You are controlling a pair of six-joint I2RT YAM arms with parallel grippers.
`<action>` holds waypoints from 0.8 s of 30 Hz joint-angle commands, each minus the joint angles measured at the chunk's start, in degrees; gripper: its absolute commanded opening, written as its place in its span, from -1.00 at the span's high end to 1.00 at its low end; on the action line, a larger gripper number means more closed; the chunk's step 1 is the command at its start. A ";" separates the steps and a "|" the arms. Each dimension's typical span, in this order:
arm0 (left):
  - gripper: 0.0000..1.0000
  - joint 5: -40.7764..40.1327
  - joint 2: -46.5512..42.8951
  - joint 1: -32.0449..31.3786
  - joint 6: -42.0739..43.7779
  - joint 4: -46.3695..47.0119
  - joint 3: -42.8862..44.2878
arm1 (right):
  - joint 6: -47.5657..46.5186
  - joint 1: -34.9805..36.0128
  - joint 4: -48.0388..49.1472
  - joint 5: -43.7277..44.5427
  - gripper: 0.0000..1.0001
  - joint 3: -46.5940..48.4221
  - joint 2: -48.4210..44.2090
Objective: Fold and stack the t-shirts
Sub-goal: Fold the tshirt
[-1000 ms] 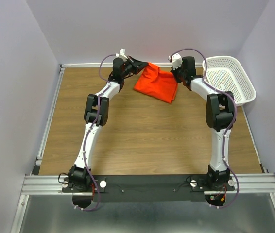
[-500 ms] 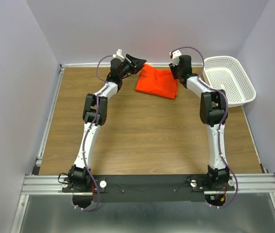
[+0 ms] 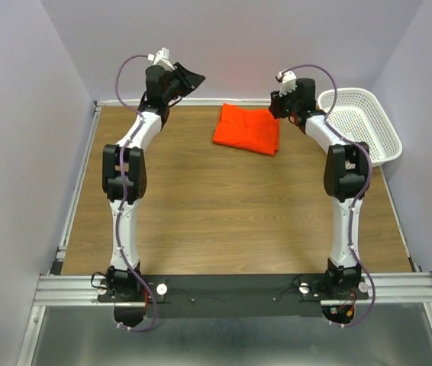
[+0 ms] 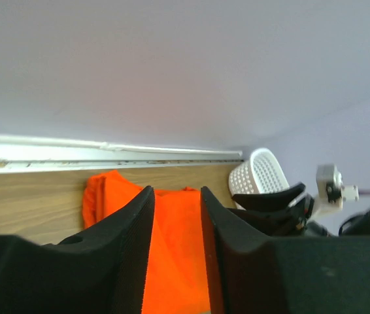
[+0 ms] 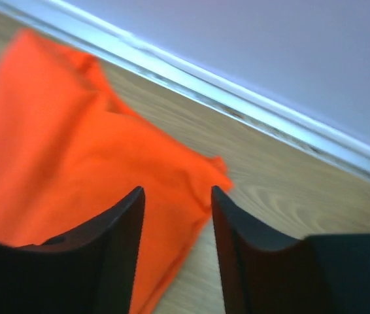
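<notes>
Tabletop (image 3: pixel 201 198) t-shirt (image 3: pixel 246 130) (unheld) near right fingers (image 5: pixel 106 242)

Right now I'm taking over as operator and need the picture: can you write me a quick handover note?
Left gripper: open, empty, raised near the back wall.
Right gripper: open, empty, over the t-shirt's right edge.
T-shirt: folded packet, flat on the table's far side, left of the basket.
Done: fold looks complete. Left: stacking; no second shirt in view.

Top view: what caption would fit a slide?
Open left gripper and open right gripper flank a folded orange t-shirt on the table; white basket at right.
</notes>
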 commanded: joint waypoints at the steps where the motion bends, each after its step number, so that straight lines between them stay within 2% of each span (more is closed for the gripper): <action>1: 0.87 8.64 -0.25 -4.01 7.13 -0.58 -3.13 | 6.52 -3.19 -7.64 -30.00 0.56 2.78 0.09; 2: 1.00 11.18 0.36 -4.97 6.69 -0.56 -2.88 | 7.15 -3.63 -10.64 -37.34 0.77 6.29 2.54; 3: 1.00 12.60 2.02 -5.50 6.68 0.48 -2.53 | 9.41 -3.63 -13.11 -38.90 0.89 10.76 6.04; 6: 1.00 16.03 6.07 -7.43 6.59 0.67 0.11 | 15.31 -3.54 -14.28 -40.94 0.92 12.39 8.71; 7: 1.00 16.65 7.30 -7.96 5.98 0.58 1.33 | 16.89 -3.63 -14.19 -39.63 0.84 13.26 9.15; 11: 1.00 18.50 14.33 -9.37 2.04 1.46 9.31 | 27.95 -3.72 -14.27 -29.53 0.80 17.82 12.75; 15: 1.00 17.72 21.27 -10.16 -2.71 2.43 14.43 | 33.51 -3.72 -14.36 -27.32 0.80 20.56 16.44; 19: 1.00 12.28 22.69 -10.25 -3.69 -3.62 14.97 | 35.89 -3.63 -14.36 -18.55 0.78 19.95 17.68; 20: 1.00 10.00 22.52 -9.99 -3.69 -4.77 13.66 | 35.80 -3.72 -14.36 -14.34 0.76 19.34 17.16; 24: 1.00 6.91 20.67 -9.02 -2.12 -10.29 10.75 | 35.01 -3.63 -15.50 -7.81 0.70 17.92 16.80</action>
